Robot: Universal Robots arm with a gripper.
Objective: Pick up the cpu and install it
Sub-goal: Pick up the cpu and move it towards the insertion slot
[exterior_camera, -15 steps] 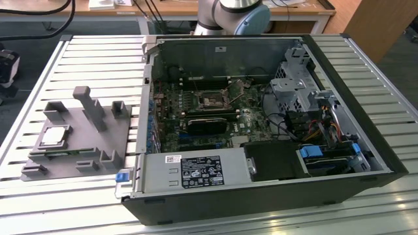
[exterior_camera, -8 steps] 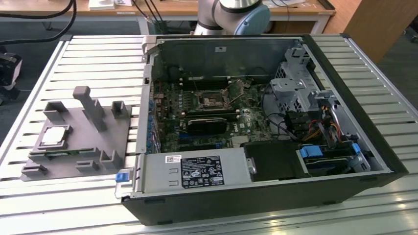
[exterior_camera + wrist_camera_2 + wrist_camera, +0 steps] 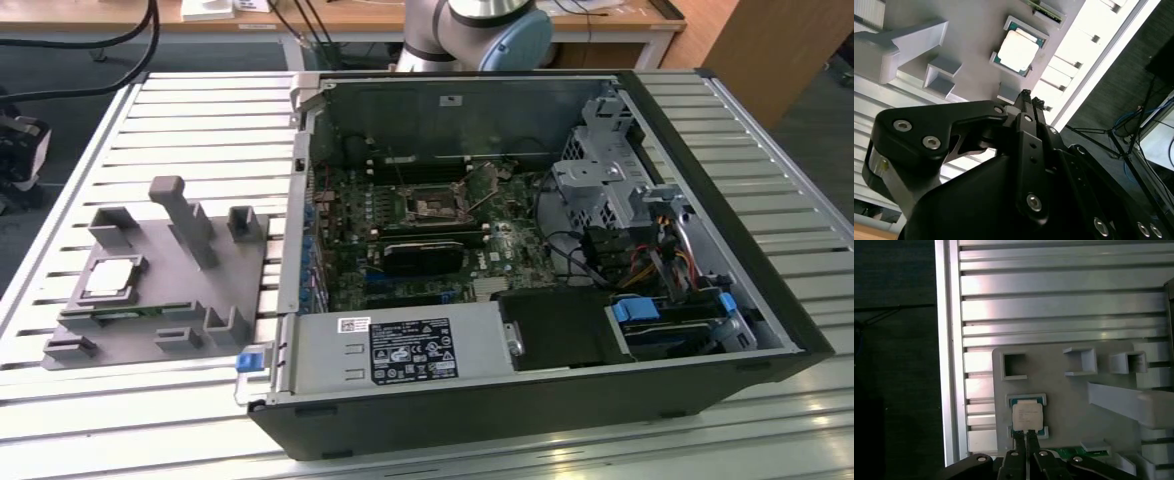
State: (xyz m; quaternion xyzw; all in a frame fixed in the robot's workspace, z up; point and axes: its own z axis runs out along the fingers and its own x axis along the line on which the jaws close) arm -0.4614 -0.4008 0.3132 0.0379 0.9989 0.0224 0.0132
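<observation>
End effector [image 3: 1025, 436] pinched shut, empty, hovering over the cpu [image 3: 1027, 416].
Cpu: silver top, teal rim, flat in grey fixture [image 3: 160, 300], nine o'clock of open case [image 3: 534, 415].

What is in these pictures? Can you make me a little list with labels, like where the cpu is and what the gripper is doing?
cpu: lying flat in a slot on the grey holder, shiny side up
holder: on the slatted table, at the exterior view's left of the computer
computer: side open, board showing
gripper: shut, holding nothing, over the cpu in both wrist views
cpu installed: not yet
</observation>
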